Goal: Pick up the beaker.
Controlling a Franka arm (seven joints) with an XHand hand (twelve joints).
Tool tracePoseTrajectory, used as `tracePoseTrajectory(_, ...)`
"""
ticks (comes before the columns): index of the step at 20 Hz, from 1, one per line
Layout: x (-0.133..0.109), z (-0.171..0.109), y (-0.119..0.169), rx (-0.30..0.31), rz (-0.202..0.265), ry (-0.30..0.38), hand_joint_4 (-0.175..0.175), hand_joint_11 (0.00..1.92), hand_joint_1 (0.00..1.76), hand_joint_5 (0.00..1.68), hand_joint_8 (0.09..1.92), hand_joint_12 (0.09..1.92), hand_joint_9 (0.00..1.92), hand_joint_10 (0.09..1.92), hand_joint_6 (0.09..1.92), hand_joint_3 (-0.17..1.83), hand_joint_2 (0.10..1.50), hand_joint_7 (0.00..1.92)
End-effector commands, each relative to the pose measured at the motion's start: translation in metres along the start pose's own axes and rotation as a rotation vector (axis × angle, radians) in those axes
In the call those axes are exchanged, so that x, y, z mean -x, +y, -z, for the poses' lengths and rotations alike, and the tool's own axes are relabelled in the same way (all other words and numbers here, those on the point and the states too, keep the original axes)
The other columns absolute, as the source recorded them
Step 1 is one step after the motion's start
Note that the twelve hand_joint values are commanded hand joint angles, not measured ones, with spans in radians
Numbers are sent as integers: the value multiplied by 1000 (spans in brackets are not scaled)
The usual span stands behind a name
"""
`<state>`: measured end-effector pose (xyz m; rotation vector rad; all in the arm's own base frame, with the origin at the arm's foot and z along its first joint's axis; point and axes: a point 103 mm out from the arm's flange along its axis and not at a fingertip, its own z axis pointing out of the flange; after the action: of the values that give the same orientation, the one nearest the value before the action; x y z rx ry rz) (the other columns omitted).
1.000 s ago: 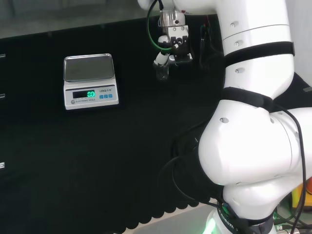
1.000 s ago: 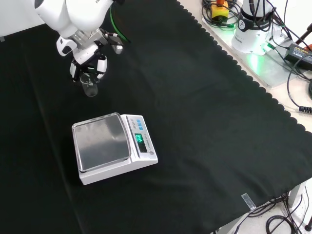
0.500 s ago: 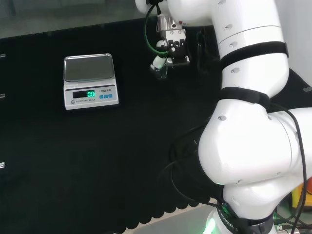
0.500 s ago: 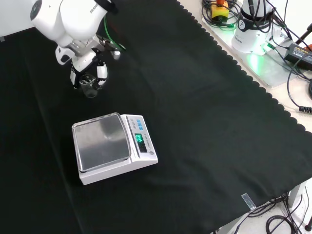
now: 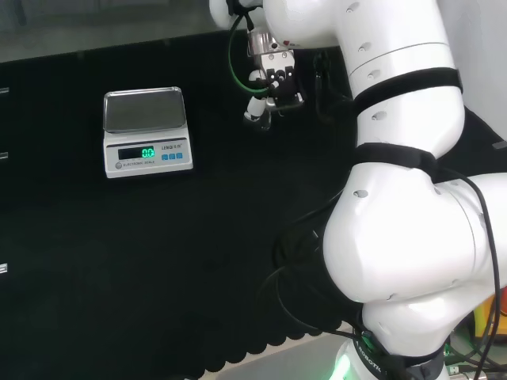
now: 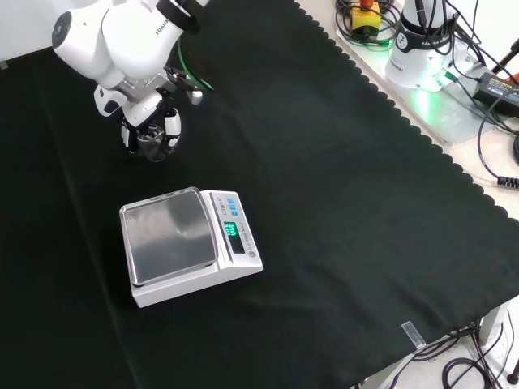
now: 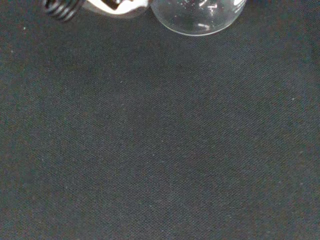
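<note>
A small clear glass beaker (image 6: 152, 147) sits between the curled fingers of the black and white hand (image 6: 148, 121), beyond the scale in the front view. In the head view the hand (image 5: 271, 85) is to the right of the scale, with the beaker (image 5: 262, 113) hard to see under its fingers. Close up in the wrist view, the beaker's round base (image 7: 199, 16) shows beside a blurred white part of the hand (image 7: 116, 6), with black cloth beyond. Whether the base touches the cloth I cannot tell.
A white electronic scale (image 6: 182, 243) with a steel pan and a lit green display stands on the black cloth; in the head view the scale (image 5: 145, 131) is left of the hand. Cables and a power unit (image 6: 422, 49) lie past the cloth's scalloped edge.
In the head view the hand with the beaker has shifted a little down and to the left, and the arm's upper links have swung the same way. The scale has not moved.
</note>
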<state>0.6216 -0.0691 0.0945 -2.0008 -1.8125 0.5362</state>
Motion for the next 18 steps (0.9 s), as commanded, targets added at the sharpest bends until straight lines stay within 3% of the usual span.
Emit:
tracePoseTrajectory(1,2,15,-10,34,-6,-2,-175,1350,1163,806,824,745,1260,413,657,621,802,957)
tracePoseTrajectory(8,0,33,-24,54,-2,13,-175,1382,1158,804,844,712,1264,444,680,633,804,962)
tracePoseTrajectory(18,-19,55,-43,86,17,16,-175,1388,1129,807,847,705,1276,450,687,640,806,972)
